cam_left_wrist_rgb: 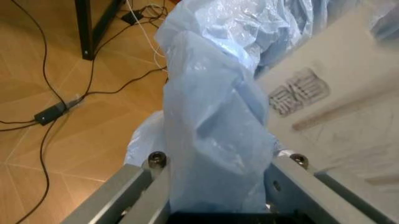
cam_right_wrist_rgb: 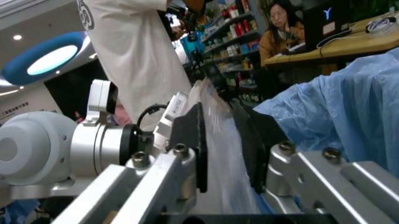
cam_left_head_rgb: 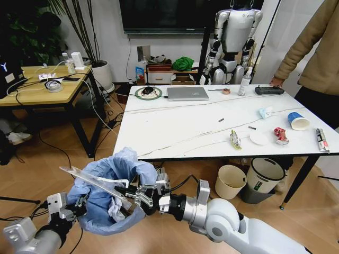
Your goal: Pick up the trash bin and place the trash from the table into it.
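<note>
Both grippers meet at the trash bin [cam_left_head_rgb: 108, 193] in the head view, low over the wooden floor in front of the table [cam_left_head_rgb: 175, 129]. The left gripper [cam_left_head_rgb: 79, 203] holds its left side, and the right gripper [cam_left_head_rgb: 130, 193] grips a flat clear plastic strip [cam_left_head_rgb: 90, 180] lying across the rim. A crushed red can [cam_left_head_rgb: 281, 135], a paper cup [cam_left_head_rgb: 298, 121] and a yellowish wrapper [cam_left_head_rgb: 235, 139] lie on the table.

From the left wrist, the jaws are clamped on a fold of the blue bag [cam_left_wrist_rgb: 215, 140].

From the right wrist, the black pads [cam_right_wrist_rgb: 196, 144] press on the clear strip [cam_right_wrist_rgb: 221, 154].
</note>
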You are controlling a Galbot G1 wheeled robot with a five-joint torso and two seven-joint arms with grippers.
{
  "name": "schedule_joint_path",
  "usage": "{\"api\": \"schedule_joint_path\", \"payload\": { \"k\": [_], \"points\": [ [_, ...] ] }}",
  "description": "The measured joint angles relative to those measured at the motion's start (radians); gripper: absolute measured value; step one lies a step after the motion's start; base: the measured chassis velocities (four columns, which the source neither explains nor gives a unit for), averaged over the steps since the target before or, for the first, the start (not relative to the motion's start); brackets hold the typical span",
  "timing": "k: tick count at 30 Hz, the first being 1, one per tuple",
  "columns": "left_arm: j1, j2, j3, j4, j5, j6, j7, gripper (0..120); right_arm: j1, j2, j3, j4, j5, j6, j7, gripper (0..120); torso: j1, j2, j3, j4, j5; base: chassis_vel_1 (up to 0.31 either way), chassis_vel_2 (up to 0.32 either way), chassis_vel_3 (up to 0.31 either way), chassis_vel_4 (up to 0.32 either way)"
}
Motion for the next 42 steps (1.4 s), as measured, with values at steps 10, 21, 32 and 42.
{"api": "schedule_joint_path", "payload": {
  "k": [10,21,32,42],
  "points": [
    [0.001,-0.004,0.003,-0.001,0.003,0.000,0.000,0,-0.023,-0.006,0.019,0.003,-0.016,0.005,0.000,60,0.000,0.000,0.000,-0.0001,0.0000,0.000,0.000,0.000,0.000],
    [0.008,-0.002,0.009,-0.007,-0.083,0.019,-0.039,0,-0.017,-0.001,0.042,0.006,-0.015,0.008,0.007,96,0.000,0.000,0.000,0.0000,0.0000,0.000,0.000,0.000,0.000],
    [0.008,0.012,0.017,-0.005,-0.060,0.022,-0.035,0,-0.049,-0.017,0.064,0.032,-0.158,0.046,0.048,100,0.000,0.000,0.000,-0.0001,0.0001,0.000,0.000,0.000,0.000],
    [0.014,0.011,0.025,0.002,-0.069,0.074,-0.140,0,-0.041,-0.020,0.053,0.029,-0.174,0.058,0.072,100,0.000,0.000,0.000,0.0000,0.0000,0.000,0.000,0.000,0.000]
  ]
}}
